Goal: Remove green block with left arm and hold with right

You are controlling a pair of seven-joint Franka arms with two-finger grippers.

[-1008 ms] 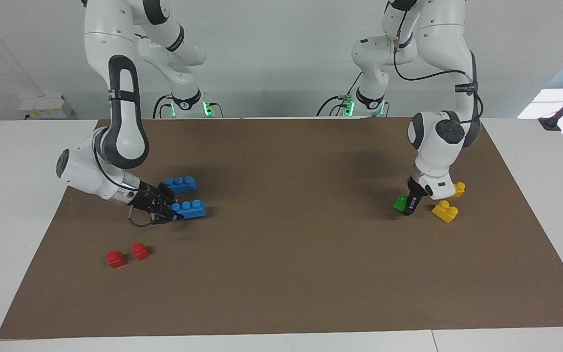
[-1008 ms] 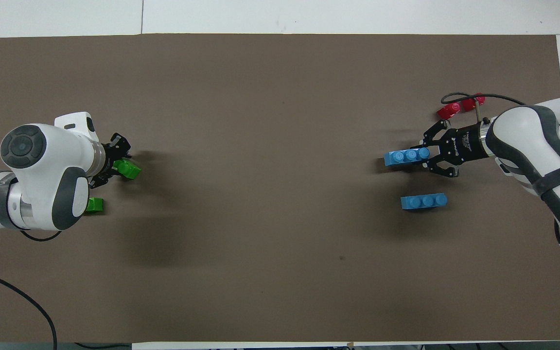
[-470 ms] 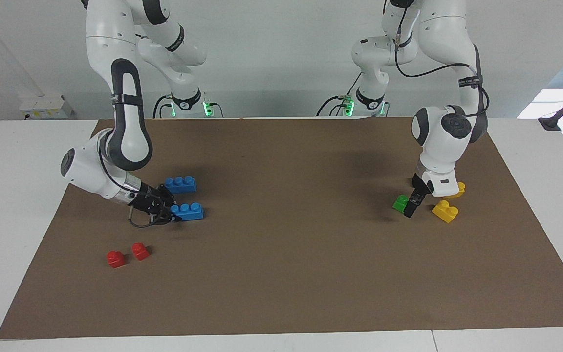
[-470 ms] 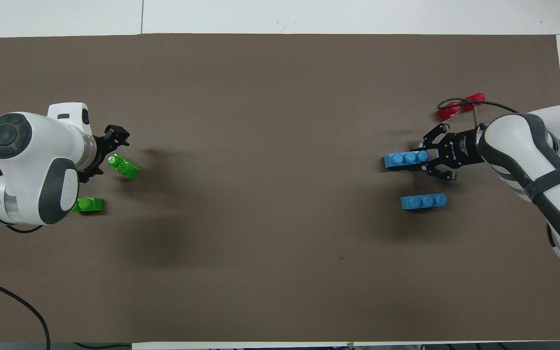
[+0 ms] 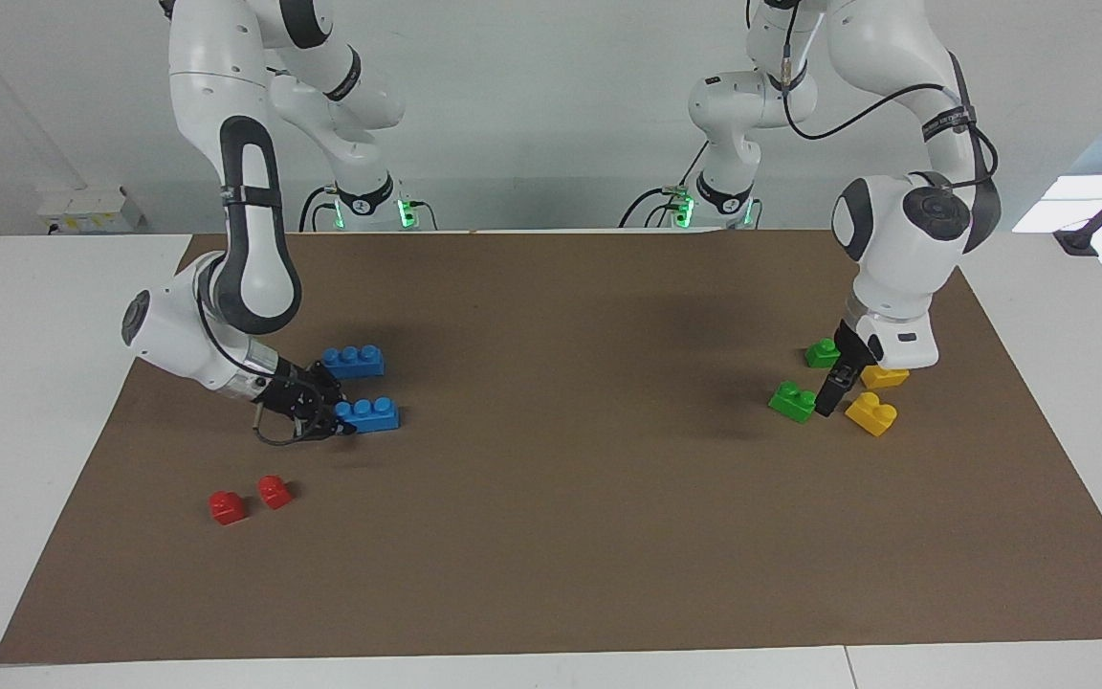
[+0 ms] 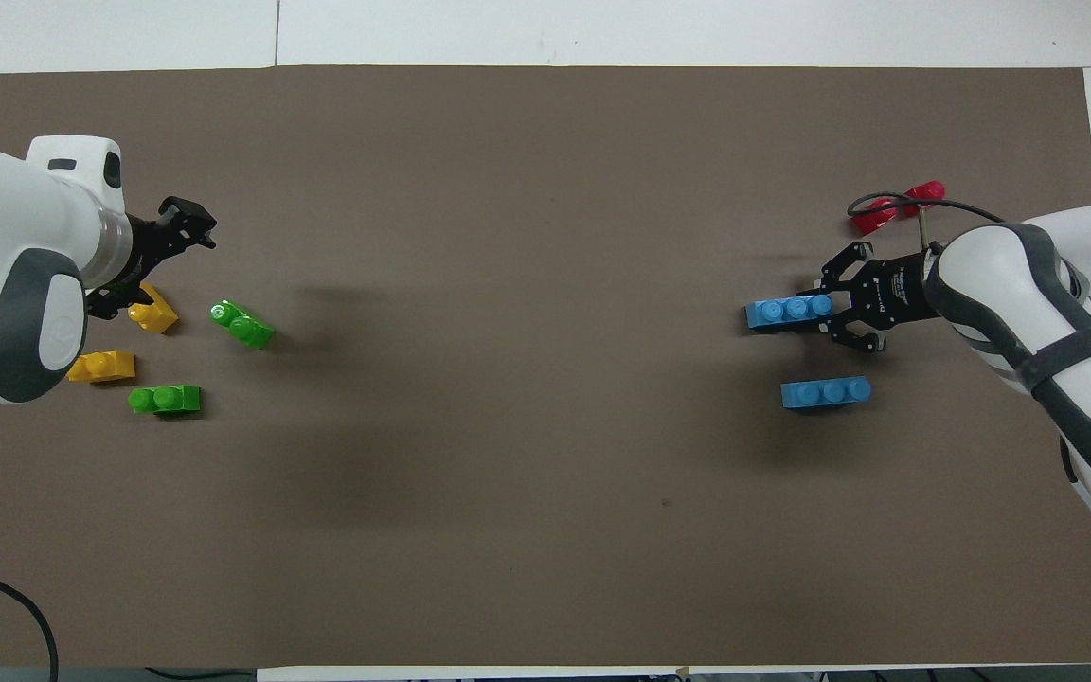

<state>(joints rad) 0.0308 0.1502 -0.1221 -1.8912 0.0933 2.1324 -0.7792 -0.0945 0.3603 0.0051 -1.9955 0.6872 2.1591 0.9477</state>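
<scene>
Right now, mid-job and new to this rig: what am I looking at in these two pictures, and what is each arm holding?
Two white robot arms work over a brown mat. One picture faces them from across the table; the other looks down from above their own end.

The left gripper is open, holds nothing, and hangs over the mat between a green block and a yellow brick. A second green brick and another yellow brick lie nearer to the robots.

The right gripper is shut on a blue brick. A second blue brick and two red bricks lie close by.
</scene>
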